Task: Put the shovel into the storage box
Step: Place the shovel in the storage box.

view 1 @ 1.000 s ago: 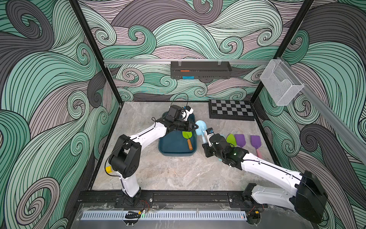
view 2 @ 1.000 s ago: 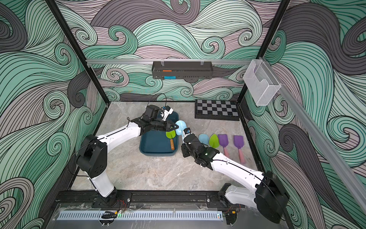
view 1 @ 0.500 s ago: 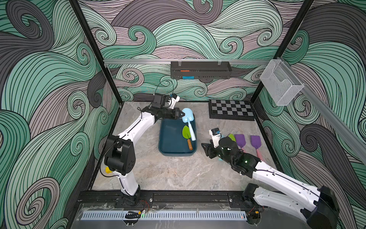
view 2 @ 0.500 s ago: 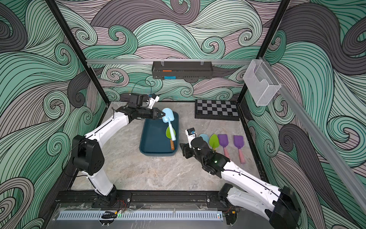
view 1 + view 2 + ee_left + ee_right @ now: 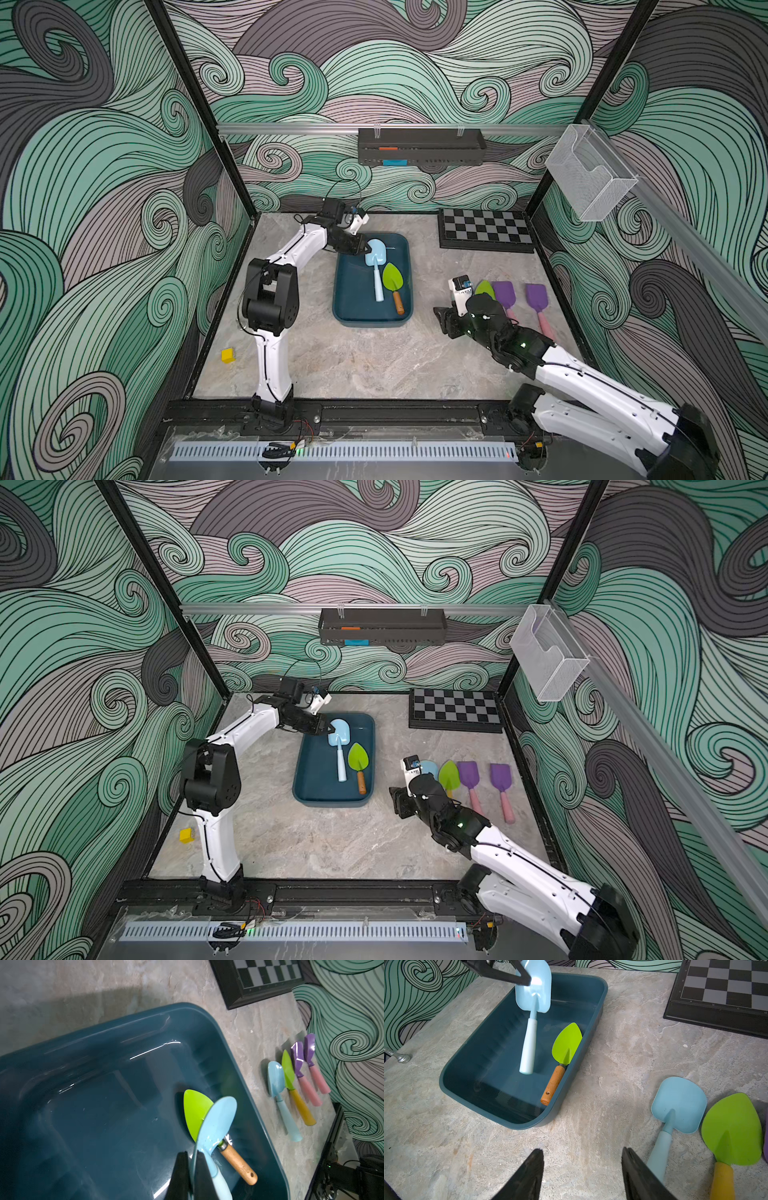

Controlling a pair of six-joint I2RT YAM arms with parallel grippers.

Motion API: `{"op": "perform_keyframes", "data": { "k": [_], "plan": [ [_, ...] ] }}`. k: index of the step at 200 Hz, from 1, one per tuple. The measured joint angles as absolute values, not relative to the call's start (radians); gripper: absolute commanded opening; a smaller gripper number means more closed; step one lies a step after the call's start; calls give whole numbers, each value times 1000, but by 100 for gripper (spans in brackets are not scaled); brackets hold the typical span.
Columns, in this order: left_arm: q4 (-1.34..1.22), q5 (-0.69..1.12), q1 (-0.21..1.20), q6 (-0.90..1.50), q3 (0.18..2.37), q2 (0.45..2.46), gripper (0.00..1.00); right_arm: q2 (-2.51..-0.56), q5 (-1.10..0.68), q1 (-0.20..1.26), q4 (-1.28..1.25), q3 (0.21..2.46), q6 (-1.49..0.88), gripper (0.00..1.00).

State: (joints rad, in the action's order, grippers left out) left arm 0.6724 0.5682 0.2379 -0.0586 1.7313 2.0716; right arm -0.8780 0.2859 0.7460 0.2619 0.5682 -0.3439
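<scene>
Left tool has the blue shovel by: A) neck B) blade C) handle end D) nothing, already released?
B: the left tool is shut on the blade edge of the blue shovel, whose handle hangs down into the box.

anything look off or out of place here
The left gripper pinches the light blue shovel by its blade's edge, not the handle, so it hangs tilted, handle down in the storage box. A small yellow block sits alone by the table's left edge.
</scene>
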Motion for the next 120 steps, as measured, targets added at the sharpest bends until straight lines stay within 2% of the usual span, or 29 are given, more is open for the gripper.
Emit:
{"op": "perform_keyframes", "data": {
  "k": [32, 120],
  "plan": [
    [746, 553, 239, -84, 1787, 2129, 0, -871, 286, 738, 283, 541, -350, 62],
    [808, 565, 260, -32, 1756, 2215, 2, -890, 285, 722, 290, 533, -363, 63]
  ]
}}
